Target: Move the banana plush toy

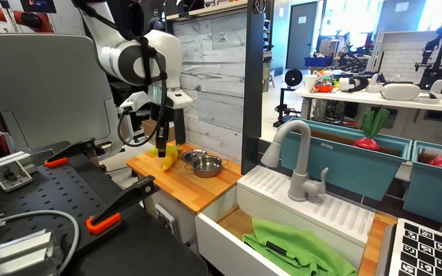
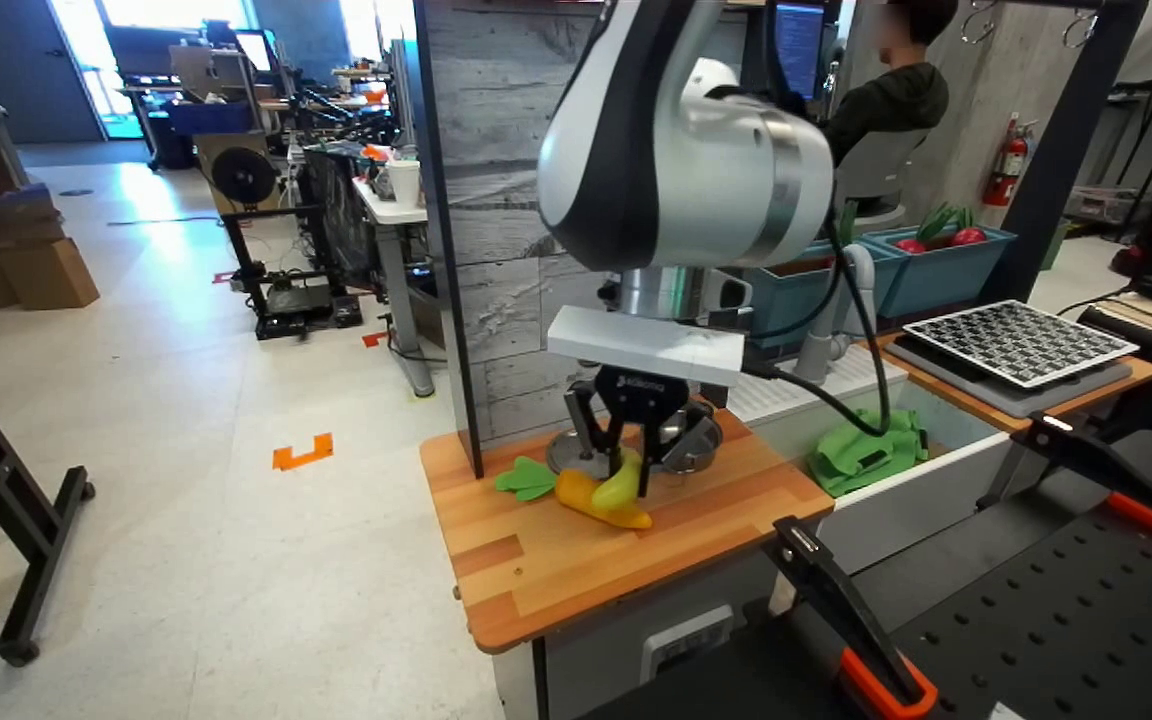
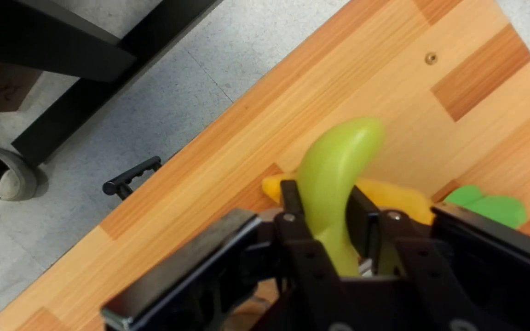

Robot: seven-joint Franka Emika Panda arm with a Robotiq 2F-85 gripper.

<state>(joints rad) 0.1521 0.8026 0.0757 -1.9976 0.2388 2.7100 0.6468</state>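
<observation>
Light wooden counter [image 2: 696, 535] beside a panel of weathered grey boards [image 1: 213, 76], with laboratory furniture beyond. At the centre, the gripper [image 3: 323, 195] points downward, its two fingers [image 3: 290, 197] pinching the banana plush toy [image 3: 336, 156] from opposite sides — one pad along each flank, the curved end projecting past the tips, the remainder reaching back toward the palm. The banana, yellow-green in the wrist view, crosses over an orange-yellow carrot toy [image 3: 391, 200] with green leaves [image 3: 499, 209]; whether the two touch cannot be told. Next outward, a two-handled metal bowl [image 1: 207, 166] stands near, and just beside it a round metal piece [image 1: 194, 154], perhaps a lid. Farther along, a green cloth [image 1: 297, 245] lies crumpled in the white sink [image 1: 217, 241].

Handling, by judgement: the banana is probably light and, if plush as named, yielding, though its glossy skin suggests a smooth surface that could slip. The thick middle of the body, gripped squarely across its width, seems the best place to take hold; moderate pressure should suffice. The projecting end may twist the toy between the pads — a straight lift before sideways travel should avoid dragging the carrot.
</observation>
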